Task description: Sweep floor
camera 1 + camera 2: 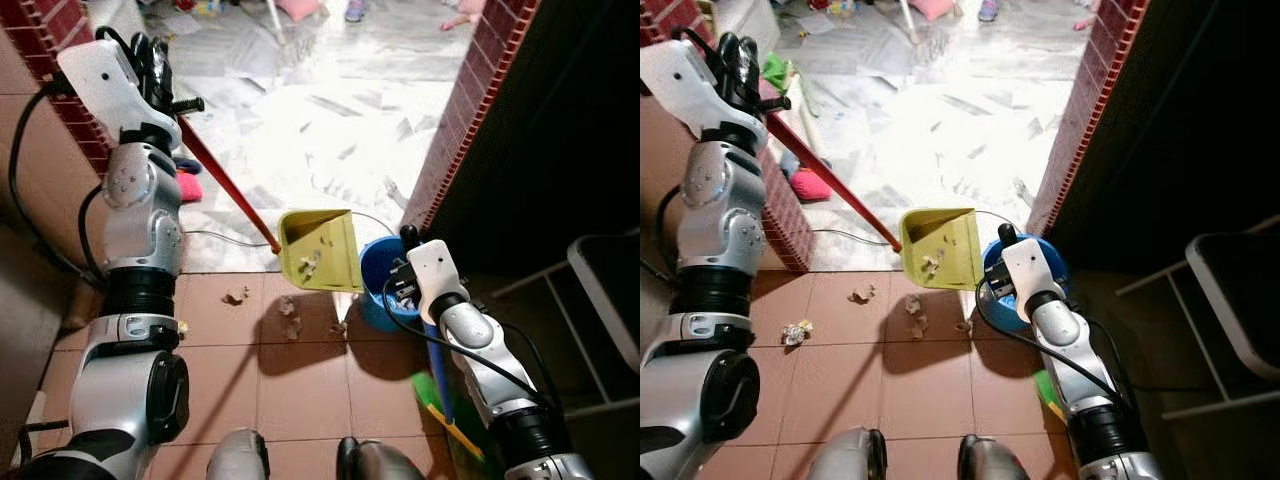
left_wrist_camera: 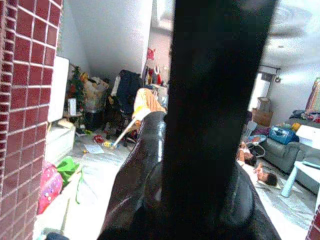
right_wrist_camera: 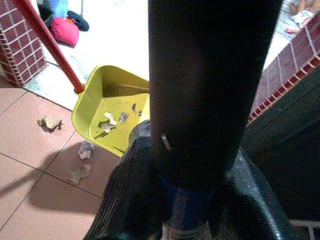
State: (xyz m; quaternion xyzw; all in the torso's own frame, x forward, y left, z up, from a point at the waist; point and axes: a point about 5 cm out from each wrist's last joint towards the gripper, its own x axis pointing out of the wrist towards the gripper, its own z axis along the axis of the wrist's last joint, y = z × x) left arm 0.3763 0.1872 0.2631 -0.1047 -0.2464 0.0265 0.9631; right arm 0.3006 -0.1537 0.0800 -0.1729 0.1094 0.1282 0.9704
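My left gripper (image 1: pixel 155 60) is raised at the upper left, shut on the long red handle (image 1: pixel 230 190) of a yellow dustpan (image 1: pixel 318 250). The pan hangs tilted well above the floor, with bits of litter inside (image 3: pixel 109 122). My right gripper (image 1: pixel 403 285) is shut on the blue broom handle (image 1: pixel 437 360), right next to the pan. The broom's green bristles (image 1: pixel 438 402) rest on the brown tiles at the lower right. Scraps of litter (image 1: pixel 237 296) lie on the tiles under and left of the pan, and a crumpled paper (image 1: pixel 792 332) lies farther left.
A blue bin (image 1: pixel 376 268) stands between the dustpan and my right gripper. Red brick walls (image 1: pixel 455 130) frame a doorway onto a bright marble floor. A thin cable (image 1: pixel 225 237) and a pink slipper (image 1: pixel 188 186) lie at the threshold. A dark rack (image 1: pixel 600 290) stands at right.
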